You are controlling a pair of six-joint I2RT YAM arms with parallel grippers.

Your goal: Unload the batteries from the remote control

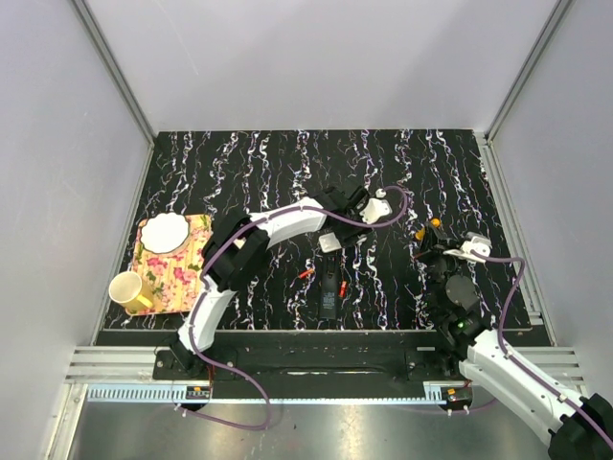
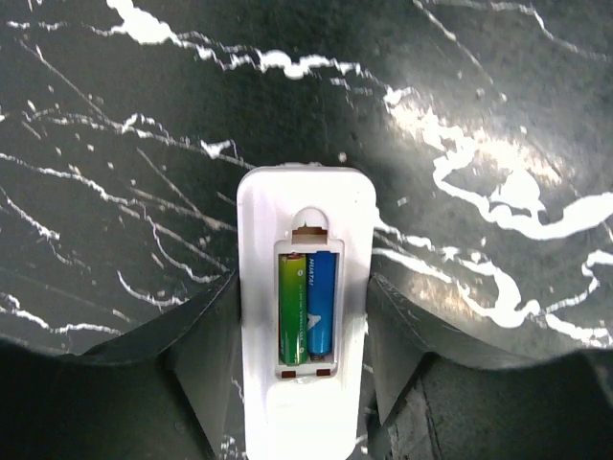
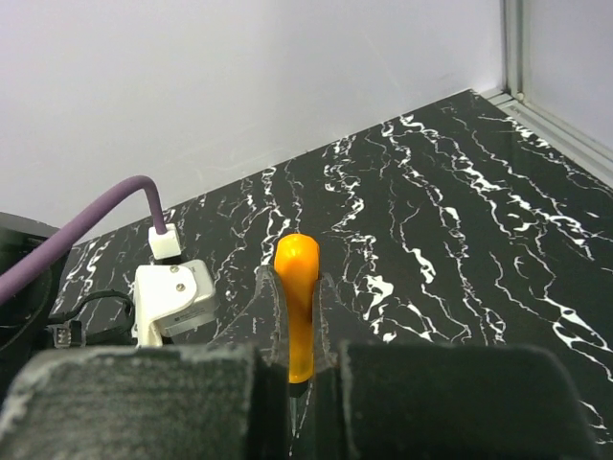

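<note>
The white remote control (image 2: pixel 305 206) lies lengthwise between my left gripper's (image 2: pixel 304 316) dark fingers (image 2: pixel 206 359), which press on both its long sides. Its battery slot faces up and is uncovered. Inside lie the batteries side by side: a green one (image 2: pixel 292 307) on the left and a blue one (image 2: pixel 322 305) on the right. From above, the left gripper (image 1: pixel 332 240) holds the remote control (image 1: pixel 330 244) near the table's middle. My right gripper (image 3: pixel 297 307) is shut on an orange stick (image 3: pixel 296 264), hovering right of centre (image 1: pixel 431 235).
A black oblong piece (image 1: pixel 329 293) and two small red bits (image 1: pixel 305 274) (image 1: pixel 342 286) lie just in front of the remote. A floral cloth (image 1: pixel 182 273) at the left carries a white plate (image 1: pixel 165 231) and a yellow cup (image 1: pixel 129 289). Walls enclose three sides.
</note>
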